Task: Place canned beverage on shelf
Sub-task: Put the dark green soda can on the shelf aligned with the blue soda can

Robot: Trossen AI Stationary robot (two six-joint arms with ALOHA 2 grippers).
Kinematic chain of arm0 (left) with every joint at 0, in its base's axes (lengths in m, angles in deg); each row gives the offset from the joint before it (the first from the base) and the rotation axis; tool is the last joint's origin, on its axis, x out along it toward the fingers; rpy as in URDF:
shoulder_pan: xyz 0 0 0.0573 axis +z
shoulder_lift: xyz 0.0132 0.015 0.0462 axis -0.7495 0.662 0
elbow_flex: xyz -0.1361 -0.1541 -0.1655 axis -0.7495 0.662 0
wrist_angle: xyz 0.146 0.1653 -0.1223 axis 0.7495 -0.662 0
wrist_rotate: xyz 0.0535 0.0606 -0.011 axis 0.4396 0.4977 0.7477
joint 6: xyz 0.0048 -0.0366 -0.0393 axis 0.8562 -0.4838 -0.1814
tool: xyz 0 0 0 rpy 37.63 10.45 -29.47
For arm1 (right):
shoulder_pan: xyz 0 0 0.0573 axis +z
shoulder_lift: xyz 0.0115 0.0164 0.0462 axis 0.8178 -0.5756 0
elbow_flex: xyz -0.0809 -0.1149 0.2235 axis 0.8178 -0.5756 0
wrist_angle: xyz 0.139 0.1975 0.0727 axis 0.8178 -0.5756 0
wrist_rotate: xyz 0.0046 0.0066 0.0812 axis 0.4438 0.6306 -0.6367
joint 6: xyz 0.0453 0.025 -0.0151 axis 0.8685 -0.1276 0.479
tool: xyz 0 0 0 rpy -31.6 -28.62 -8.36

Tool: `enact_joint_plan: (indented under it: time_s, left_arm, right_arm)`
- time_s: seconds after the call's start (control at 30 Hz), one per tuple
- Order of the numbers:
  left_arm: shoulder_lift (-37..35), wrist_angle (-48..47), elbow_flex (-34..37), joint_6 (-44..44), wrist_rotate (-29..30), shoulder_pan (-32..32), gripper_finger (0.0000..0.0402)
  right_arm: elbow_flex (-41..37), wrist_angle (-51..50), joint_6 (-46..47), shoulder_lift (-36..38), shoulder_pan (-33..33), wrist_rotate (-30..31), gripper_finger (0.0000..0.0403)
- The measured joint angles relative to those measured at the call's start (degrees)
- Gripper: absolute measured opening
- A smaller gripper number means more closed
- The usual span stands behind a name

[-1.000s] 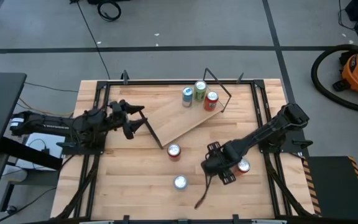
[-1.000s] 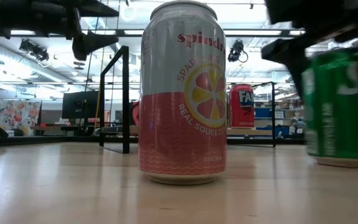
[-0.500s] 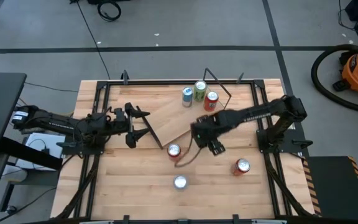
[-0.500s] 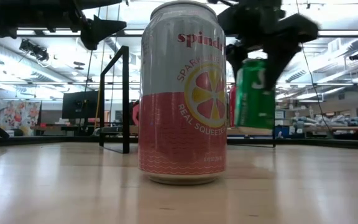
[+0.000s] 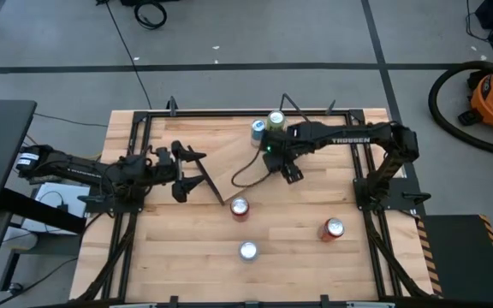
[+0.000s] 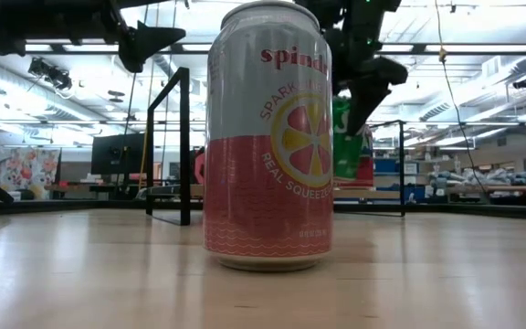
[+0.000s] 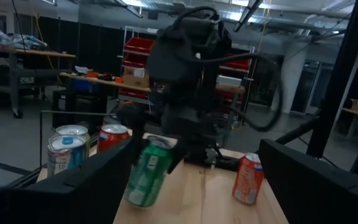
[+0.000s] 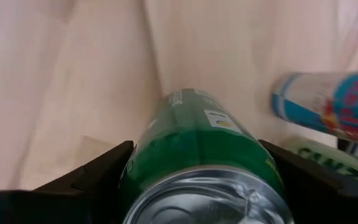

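My right gripper (image 5: pixel 277 161) is over the shelf board (image 5: pixel 228 158), shut on a green can (image 7: pixel 146 175). The can also shows in the right wrist view (image 8: pixel 197 143) and behind the pink can in the low view (image 6: pixel 349 146). A blue can (image 5: pixel 258 130) and a green-and-white can (image 5: pixel 276 120) stand on the board's far end. A red can (image 7: pixel 113 135) stands by them. My left gripper (image 5: pixel 188 164) is open and empty at the board's left end, by its black rod frame (image 5: pixel 212 186). My right gripper pinches the green can's side wall just below its top rim (image 8: pixel 166 155) between its two fingers (image 8: pixel 98 171). The fingers come from above, pointing down. The can hangs below them, top up and tilted, clear of the board.
Three more cans stand on the tabletop: a red one (image 5: pixel 240 208) near the shelf, a pink-and-grey one (image 5: pixel 247 250) near the front edge and an orange-red one (image 5: pixel 332 228) to the right. A black frame runs round the tabletop (image 5: pixel 144 257).
My right gripper has lifted the green can from the table's near right. It has carried the can toward the far edge and the left, to above the shelf board. My left gripper has edged a little toward the right.
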Motion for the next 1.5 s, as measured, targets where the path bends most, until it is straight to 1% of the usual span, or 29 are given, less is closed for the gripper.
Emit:
enact_joint_plan:
  time_s: [0.17, 0.27, 0.43, 0.7, 0.97, 1.07, 1.3, 1.5]
  left_arm:
    - [0.0, 0.7, 0.0, 1.2, 1.3, 0.0, 0.0357]
    - [0.0, 2.3, 0.0, 2.9, 2.8, 0.0, 0.0357]
    - [0.0, 4.8, 0.0, 7.1, 4.4, 0.0, 0.0357]
    - [0.0, 8.1, 0.0, 11.3, 4.7, 3.1, 0.0357]
    - [-0.1, 10.2, 0.0, 11.2, 4.7, 6.5, 0.0357]
    - [0.0, 10.1, 0.0, 11.2, 4.6, 6.5, 0.0357]
    - [0.0, 10.1, 0.0, 11.0, 4.5, 6.5, 0.0357]
    - [0.0, 10.0, 0.0, 11.0, 4.5, 6.4, 0.0357]
  right_arm:
    - [0.4, 2.0, -1.9, 0.0, -2.9, -0.8, 0.0326]
    - [2.5, 0.5, -2.4, -1.0, -3.9, -2.7, 0.0326]
    - [4.7, -0.9, -3.1, -3.3, -5.0, -3.2, 0.0326]
    - [4.8, -0.3, -3.2, -3.8, -5.7, -3.2, 0.0326]
    - [4.8, 0.4, -3.7, -3.8, -7.6, -4.5, 0.0327]
    - [4.7, 0.8, -4.3, -3.8, -8.2, -6.2, 0.0327]
    - [4.4, 2.7, -4.7, -3.8, -8.5, -7.9, 0.0328]
    - [4.3, 3.6, -4.3, -4.3, -8.6, -7.9, 0.0328]
